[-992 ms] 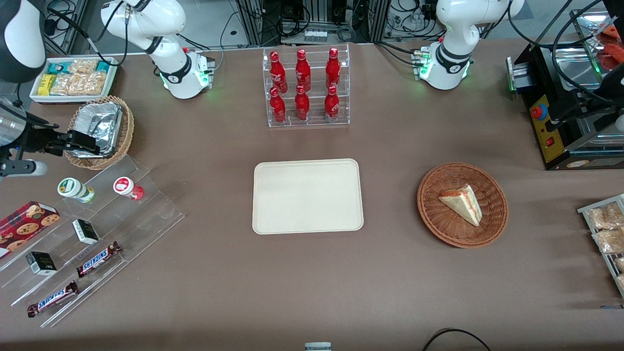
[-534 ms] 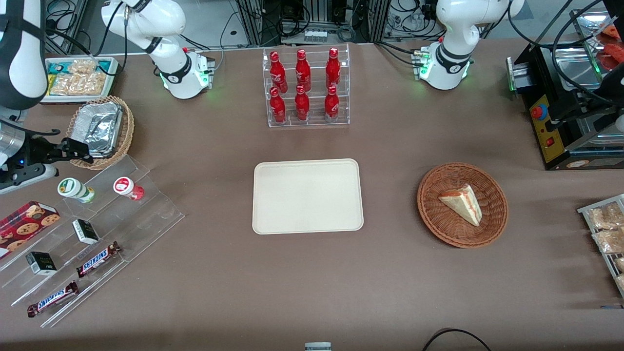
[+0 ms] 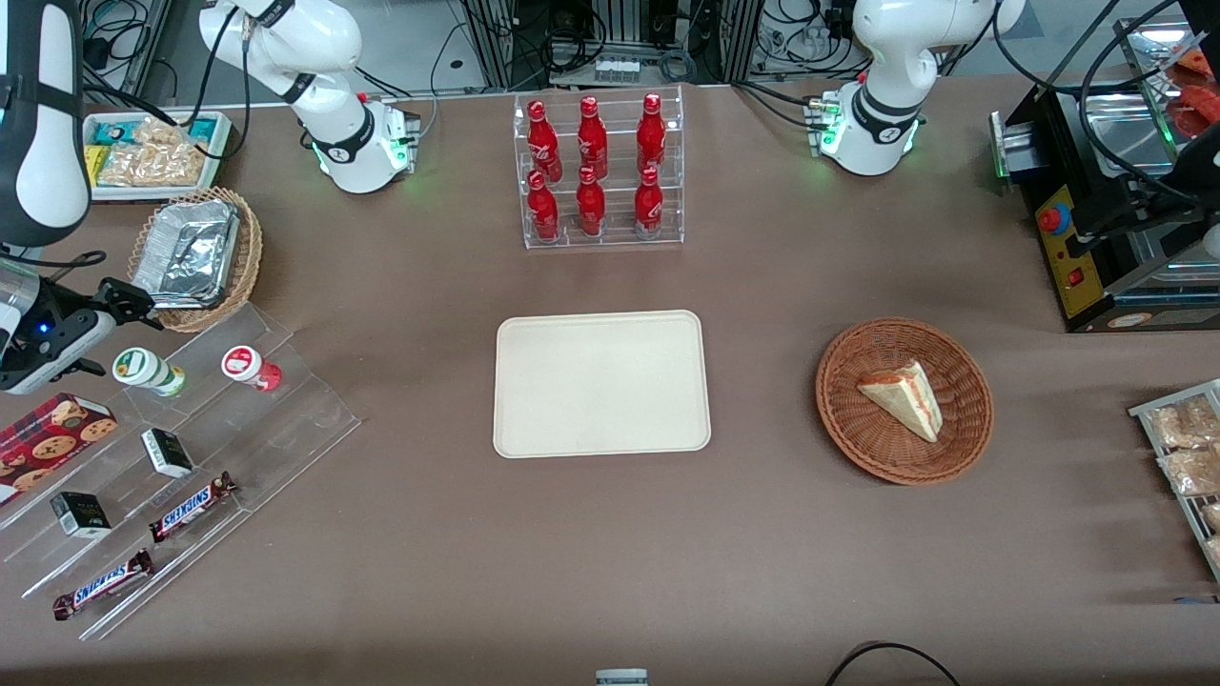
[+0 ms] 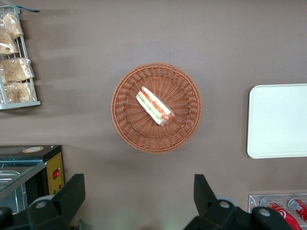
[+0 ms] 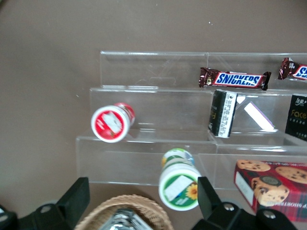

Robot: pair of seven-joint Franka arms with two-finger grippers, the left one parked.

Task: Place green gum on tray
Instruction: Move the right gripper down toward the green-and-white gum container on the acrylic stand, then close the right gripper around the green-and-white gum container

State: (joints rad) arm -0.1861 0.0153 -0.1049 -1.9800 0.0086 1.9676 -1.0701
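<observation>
The green gum (image 3: 148, 371) is a small white bottle with a green-marked lid, on the top step of a clear acrylic stand (image 3: 219, 429). It also shows in the right wrist view (image 5: 179, 184), beside one fingertip. The red-lidded bottle (image 3: 250, 367) stands near it on the next step down and shows in the right wrist view too (image 5: 112, 123). My right gripper (image 3: 129, 303) hovers open and empty just above the green gum, a little farther from the front camera than it. Its fingers are wide apart in the right wrist view (image 5: 141, 201). The cream tray (image 3: 600, 383) lies bare at mid-table.
A wicker basket with a foil tray (image 3: 195, 257) sits right by the gripper. Snickers bars (image 3: 191, 505) and small dark boxes (image 3: 167, 452) fill the stand's lower steps, and a cookie box is on the top one. A cola bottle rack (image 3: 599, 171) and a sandwich basket (image 3: 904, 400) stand elsewhere.
My right gripper has moved off the foil basket, nearer the front camera and closer to the green gum. Nothing else has moved.
</observation>
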